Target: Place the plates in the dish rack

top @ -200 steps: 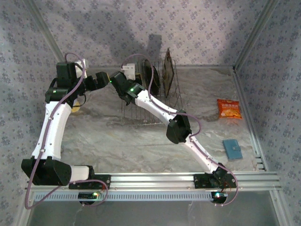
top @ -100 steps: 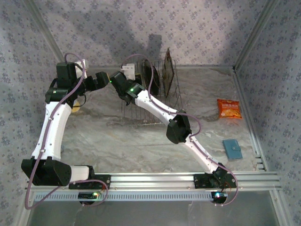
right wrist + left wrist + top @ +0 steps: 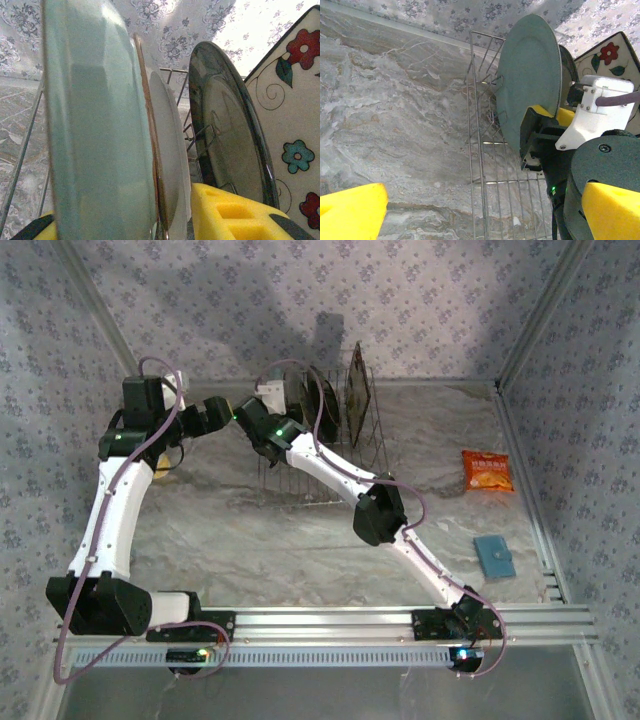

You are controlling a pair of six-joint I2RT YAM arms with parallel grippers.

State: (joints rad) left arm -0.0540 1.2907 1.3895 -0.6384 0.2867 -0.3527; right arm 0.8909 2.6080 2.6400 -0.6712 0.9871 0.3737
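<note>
Currently right gripper (image 3: 552, 114) is opening around the pale grey-blue plate (image 3: 527, 75), upright on edge at the left end of the dish rack (image 3: 479, 150) by the worktop's far edge, face parallel w/ the racked plates (image 3: 230, 125), so prob. straight down; left gripper (image 3: 480, 210) spread wide, empty, just left

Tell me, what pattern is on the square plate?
The square plate is cream with red and teal flowers, green leaves; best in right wrist view.

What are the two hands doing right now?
Left hand: open, empty.
Right hand: straddles the grey-blue plate; grip cannot be told.
</note>
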